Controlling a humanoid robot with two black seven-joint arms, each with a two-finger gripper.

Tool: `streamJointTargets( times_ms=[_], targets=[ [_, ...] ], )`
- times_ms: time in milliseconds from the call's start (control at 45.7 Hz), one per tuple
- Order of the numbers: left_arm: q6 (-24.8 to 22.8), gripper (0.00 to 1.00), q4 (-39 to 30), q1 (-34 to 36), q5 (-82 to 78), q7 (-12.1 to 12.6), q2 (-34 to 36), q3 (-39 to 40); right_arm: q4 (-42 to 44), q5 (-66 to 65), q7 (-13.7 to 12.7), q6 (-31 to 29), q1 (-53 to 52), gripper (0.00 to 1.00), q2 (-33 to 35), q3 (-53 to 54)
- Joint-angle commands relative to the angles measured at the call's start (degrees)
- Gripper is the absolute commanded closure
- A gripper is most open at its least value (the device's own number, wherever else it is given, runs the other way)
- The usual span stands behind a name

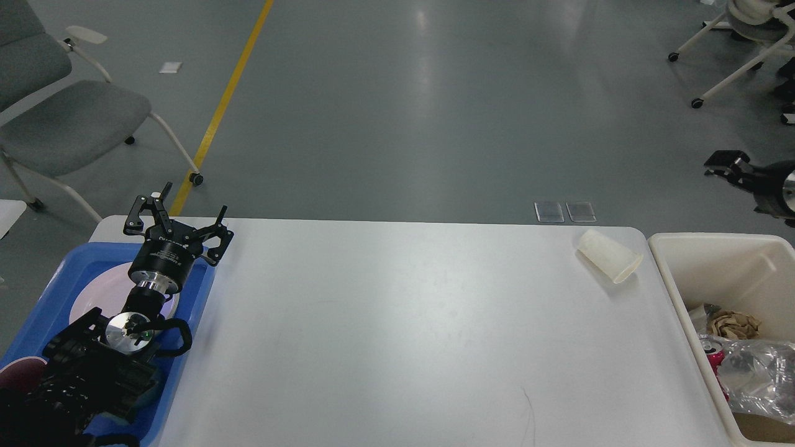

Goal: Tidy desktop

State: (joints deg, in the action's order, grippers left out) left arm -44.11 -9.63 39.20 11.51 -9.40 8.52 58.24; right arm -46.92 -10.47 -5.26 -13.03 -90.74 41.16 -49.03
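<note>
While the left gripper (179, 215) hangs with fingers spread wide, holding nothing, above the far rim of the blue tray (186, 323), the desktop (397, 329) stretches white and bare across the middle. A paper cup (608, 256) lies tipped near the far right corner, just beside the cream bin (667, 267). Off past that bin, the right gripper (723, 162) is dark and small; it holds nothing, but whether it is open or closed I cannot tell.

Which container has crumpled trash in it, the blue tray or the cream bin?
The cream bin at the right end of the desktop: it holds crumpled paper and clear plastic. The blue tray holds a white plate.
</note>
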Motion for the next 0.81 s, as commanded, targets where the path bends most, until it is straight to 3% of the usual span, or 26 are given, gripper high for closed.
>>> streamJointTargets(
  times_ms=[0,416,635,788],
  targets=[
    [-0.02,0.04,-0.03,0.00,0.00,0.00,0.01,-0.06,-1.15,2.20,-0.02,-4.72,-8.38,0.00,-2.75,-7.56],
    [-0.02,0.04,-0.03,0.00,0.00,0.00,0.01,0.03,-6.16,4.14,-0.02,-29.59,-27.46,0.00,-21.90,-22.08],
    [-0.02,0.04,-0.03,0.00,0.00,0.00,0.01,0.03,-8.79,4.32,0.25,-34.17,-32.21,0.00,-30.17,-22.08],
    [0.07,0.04,-0.03,0.00,0.00,0.00,0.01,0.03,-9.24,4.23,0.16,-33.47,-32.48,0.00,-30.36,-21.02]
  ],
)
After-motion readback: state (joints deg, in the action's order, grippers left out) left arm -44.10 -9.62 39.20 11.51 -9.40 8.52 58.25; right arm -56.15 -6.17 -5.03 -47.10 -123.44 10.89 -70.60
